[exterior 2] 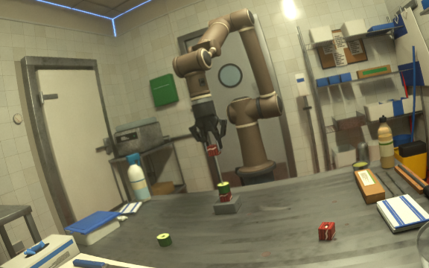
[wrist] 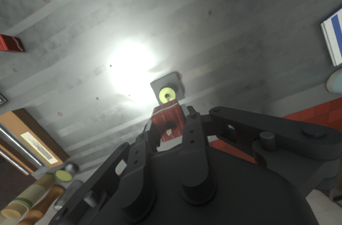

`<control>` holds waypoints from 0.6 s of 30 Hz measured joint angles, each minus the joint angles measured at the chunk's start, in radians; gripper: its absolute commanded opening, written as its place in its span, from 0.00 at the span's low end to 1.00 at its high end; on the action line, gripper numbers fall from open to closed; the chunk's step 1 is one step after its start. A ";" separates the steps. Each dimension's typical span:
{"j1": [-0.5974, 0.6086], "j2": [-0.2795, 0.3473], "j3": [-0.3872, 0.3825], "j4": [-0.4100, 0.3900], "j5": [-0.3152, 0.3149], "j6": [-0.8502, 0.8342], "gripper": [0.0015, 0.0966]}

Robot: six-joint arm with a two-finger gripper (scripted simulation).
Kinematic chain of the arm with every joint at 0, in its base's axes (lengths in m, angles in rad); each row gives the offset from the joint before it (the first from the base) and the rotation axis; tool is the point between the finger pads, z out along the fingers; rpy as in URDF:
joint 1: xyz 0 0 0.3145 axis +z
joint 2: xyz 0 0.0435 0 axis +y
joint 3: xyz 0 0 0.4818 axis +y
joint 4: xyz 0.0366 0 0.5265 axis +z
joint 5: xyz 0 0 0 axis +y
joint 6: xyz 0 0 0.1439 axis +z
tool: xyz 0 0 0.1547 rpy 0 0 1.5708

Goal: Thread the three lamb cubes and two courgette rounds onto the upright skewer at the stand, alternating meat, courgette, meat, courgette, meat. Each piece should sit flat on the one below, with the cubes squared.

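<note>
At the middle of the steel counter a grey stand point(exterior 2: 227, 205) carries an upright skewer point(exterior 2: 217, 167), with a lamb cube point(exterior 2: 225, 197) at the bottom and a courgette round point(exterior 2: 223, 187) point(wrist: 167, 95) flat on it. My gripper point(exterior 2: 211, 143) point(wrist: 168, 127) is at the top of the skewer, its fingers closed on either side of a second lamb cube point(exterior 2: 213, 150) point(wrist: 168, 122) that sits on the skewer's tip. A third lamb cube point(exterior 2: 326, 231) point(wrist: 6, 42) lies on the counter to the right. A second courgette round point(exterior 2: 164, 239) lies front left.
Behind the stand is the arm's base point(exterior 2: 255, 175) and a door. On the right lie a brown box point(exterior 2: 369, 185), a striped white box point(exterior 2: 403, 213) and a knife point(exterior 2: 421, 188). A bottle point(exterior 2: 138, 182) and a blue-lidded box point(exterior 2: 92, 226) are on the left.
</note>
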 measured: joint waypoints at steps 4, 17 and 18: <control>0.000 0.000 0.000 0.000 0.000 0.000 0.43; 0.000 0.000 0.000 0.000 0.000 0.000 0.56; 0.000 0.000 0.000 0.000 0.000 0.000 0.56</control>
